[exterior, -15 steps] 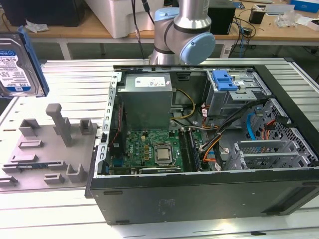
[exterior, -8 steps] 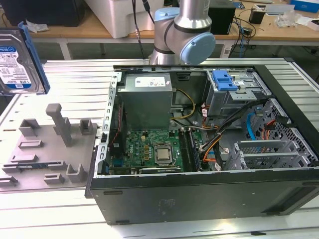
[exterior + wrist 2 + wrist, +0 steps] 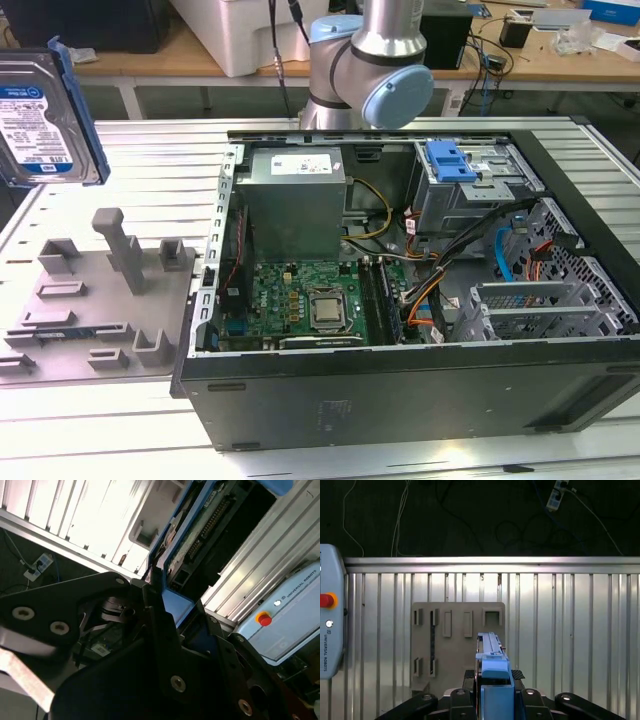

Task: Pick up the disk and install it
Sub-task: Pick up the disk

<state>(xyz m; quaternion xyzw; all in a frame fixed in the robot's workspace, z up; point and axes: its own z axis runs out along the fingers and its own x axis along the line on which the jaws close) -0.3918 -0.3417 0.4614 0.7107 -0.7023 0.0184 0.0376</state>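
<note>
The disk [image 3: 45,110], a silver hard drive with a blue-and-white label in a blue plastic carrier, hangs in the air at the exterior view's far left, above the grey fixture plate [image 3: 90,300]. In both wrist views my gripper [image 3: 492,682] [image 3: 167,612] is shut on the disk, black fingers [image 3: 465,677] clamping the carrier's blue edge [image 3: 493,662]. The drive's underside and connector [image 3: 202,527] show in the second wrist view. The fixture plate [image 3: 457,640] lies below the held disk. The open computer case [image 3: 560,180] sits toward the exterior view's right, its grey drive cage [image 3: 470,195] topped by a blue latch [image 3: 450,160].
The ribbed aluminium table [image 3: 150,160] carries the case and the fixture. Inside the case are a power supply [image 3: 295,195], a motherboard [image 3: 300,300] and loose cables [image 3: 500,250]. A pendant with a red button [image 3: 326,600] lies on the table. The arm's base [image 3: 370,60] stands behind the case.
</note>
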